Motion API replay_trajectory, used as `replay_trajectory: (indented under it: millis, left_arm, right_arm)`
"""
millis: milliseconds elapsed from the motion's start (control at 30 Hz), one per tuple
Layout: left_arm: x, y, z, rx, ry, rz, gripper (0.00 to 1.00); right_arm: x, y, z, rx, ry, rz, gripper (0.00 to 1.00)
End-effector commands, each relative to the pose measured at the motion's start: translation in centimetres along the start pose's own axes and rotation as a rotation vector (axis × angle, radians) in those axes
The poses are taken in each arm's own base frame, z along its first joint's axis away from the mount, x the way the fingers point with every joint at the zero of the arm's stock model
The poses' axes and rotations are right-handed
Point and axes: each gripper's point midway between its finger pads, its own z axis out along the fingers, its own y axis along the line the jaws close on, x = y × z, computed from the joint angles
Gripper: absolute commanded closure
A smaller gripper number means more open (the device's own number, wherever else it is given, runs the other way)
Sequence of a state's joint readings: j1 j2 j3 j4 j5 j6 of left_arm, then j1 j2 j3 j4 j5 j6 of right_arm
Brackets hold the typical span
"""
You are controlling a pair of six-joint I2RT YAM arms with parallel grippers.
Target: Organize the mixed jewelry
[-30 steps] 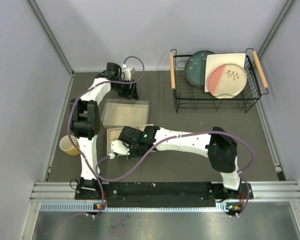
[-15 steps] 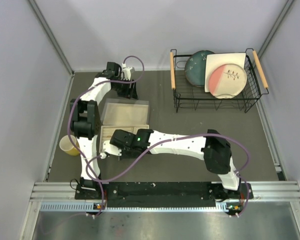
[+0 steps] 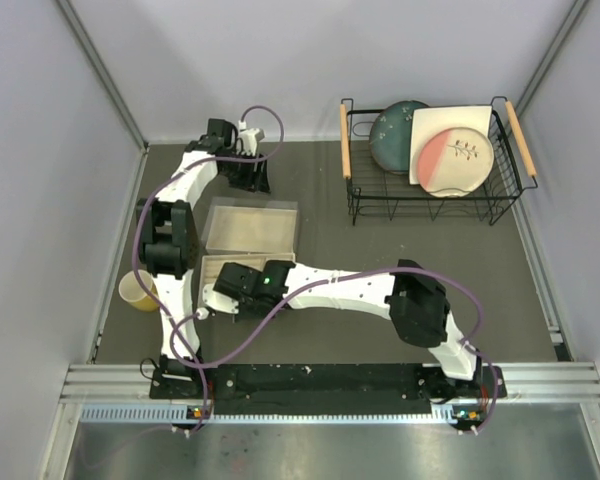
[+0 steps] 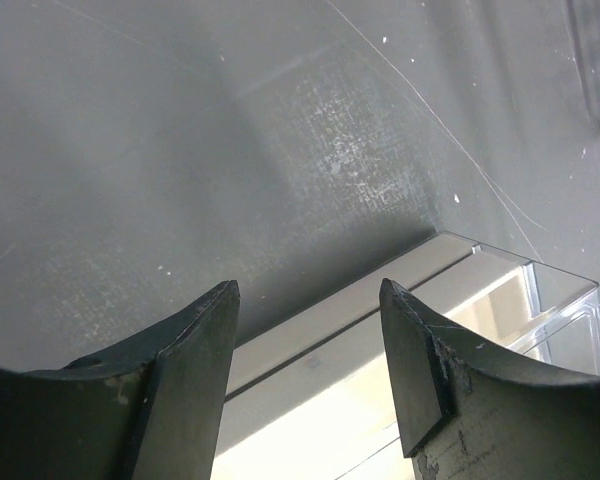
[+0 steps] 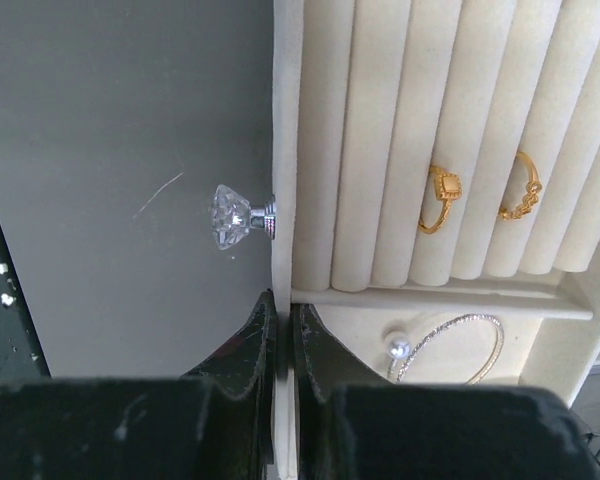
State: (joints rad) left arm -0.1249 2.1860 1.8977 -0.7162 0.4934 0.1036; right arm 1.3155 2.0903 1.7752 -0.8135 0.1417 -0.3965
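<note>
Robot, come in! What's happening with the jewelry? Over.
Left gripper open, empty. Right gripper shut on tray front wall, beside crystal knob. Two gold rings slotted, silver bracelet in separate compartment. Nothing blocking.

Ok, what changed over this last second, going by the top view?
The right gripper, shut on the beige tray's wall, moved left, and the tray slid slightly left with it. The left gripper, open, drifted a little left beyond the clear box. Nothing was grasped or released. The clear box, yellow cup and dish rack stayed put.
</note>
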Motion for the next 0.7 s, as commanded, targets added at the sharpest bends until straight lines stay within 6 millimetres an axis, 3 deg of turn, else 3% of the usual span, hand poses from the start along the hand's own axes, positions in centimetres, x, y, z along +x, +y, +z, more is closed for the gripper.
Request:
replay_trajectory:
  millis: [0, 300, 667]
  left_arm:
    - [-2.6, 0.1, -2.0, -0.027, -0.070, 0.053, 0.36]
    - [-2.8, 0.7, -2.3, -0.038, -0.068, 0.069, 0.36]
    - [-1.5, 0.9, -1.5, -0.020, -0.040, 0.068, 0.36]
  right_arm:
    - [-4.1, -1.4, -1.3, 0.068, -0.105, 0.027, 1.00]
    - [-4.5, -1.9, -0.3, 0.090, -0.095, 0.017, 1.00]
    - [-4.9, -3.1, -0.2, 0.133, -0.093, 0.026, 1.00]
